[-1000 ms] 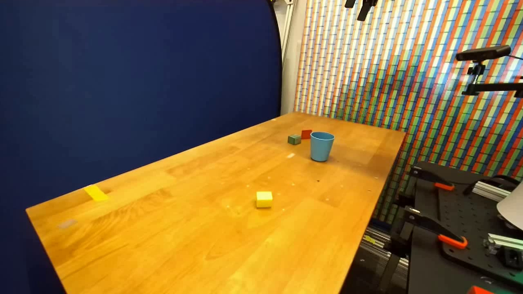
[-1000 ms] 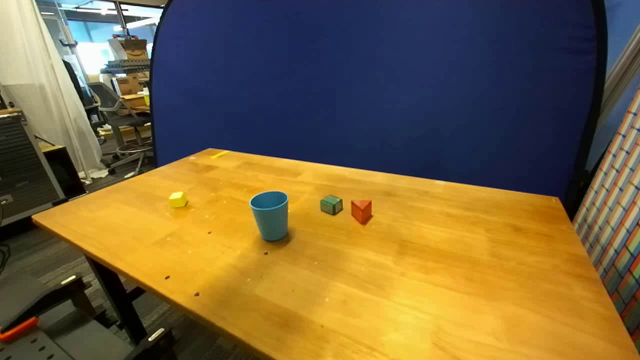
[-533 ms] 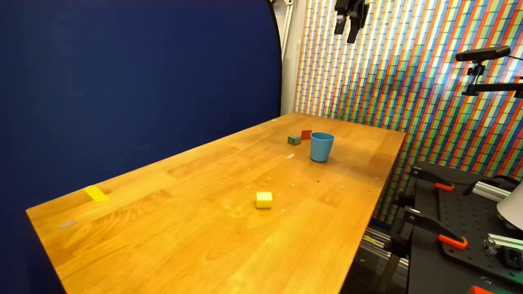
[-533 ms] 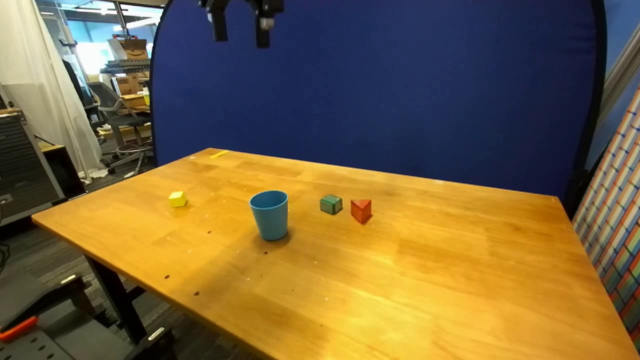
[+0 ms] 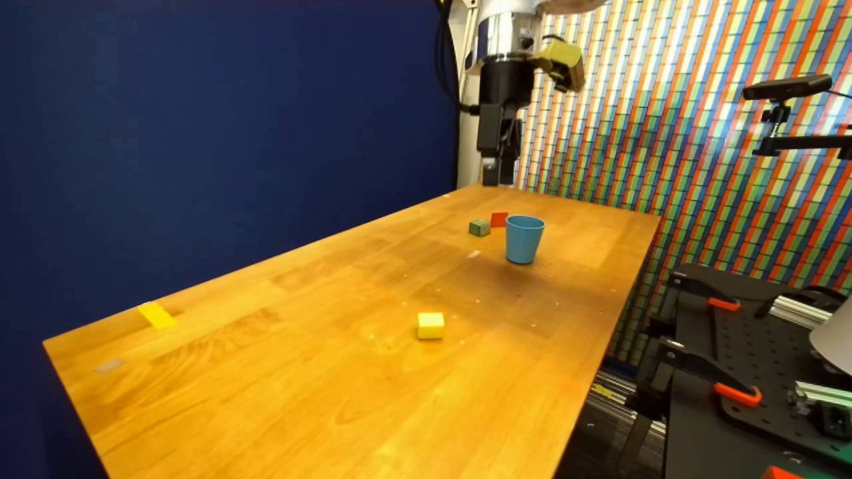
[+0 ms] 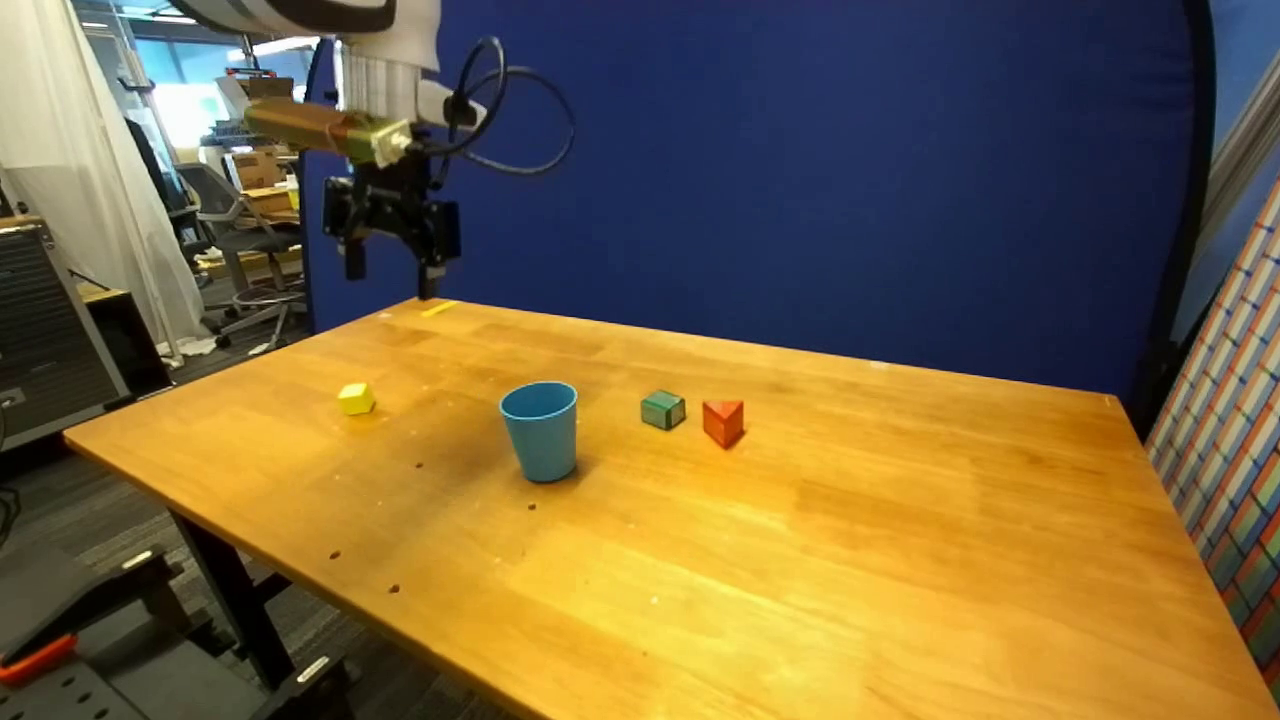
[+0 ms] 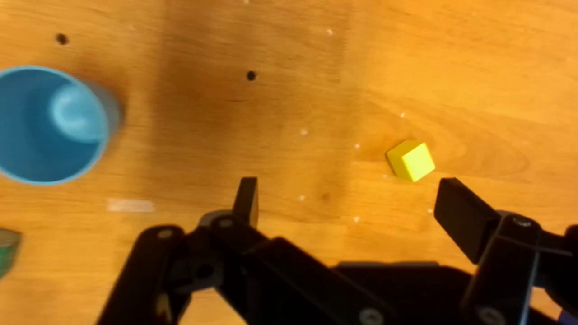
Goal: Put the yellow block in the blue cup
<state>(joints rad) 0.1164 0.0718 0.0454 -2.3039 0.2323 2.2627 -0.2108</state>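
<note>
Your gripper (image 7: 350, 192) hangs spread, holding nothing; the yellow block (image 7: 411, 160) sits on the counter (image 7: 496, 67), right of the cup (image 7: 54, 126) in the wrist view. Pinch opposite sides (it's likely light, stiff).

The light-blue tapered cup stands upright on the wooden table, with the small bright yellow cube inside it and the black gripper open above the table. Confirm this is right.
Not inside: the wrist view shows the yellow cube on the wooden table, apart from the light-blue cup. The cup does stand upright, and the gripper is open above the table.
</note>
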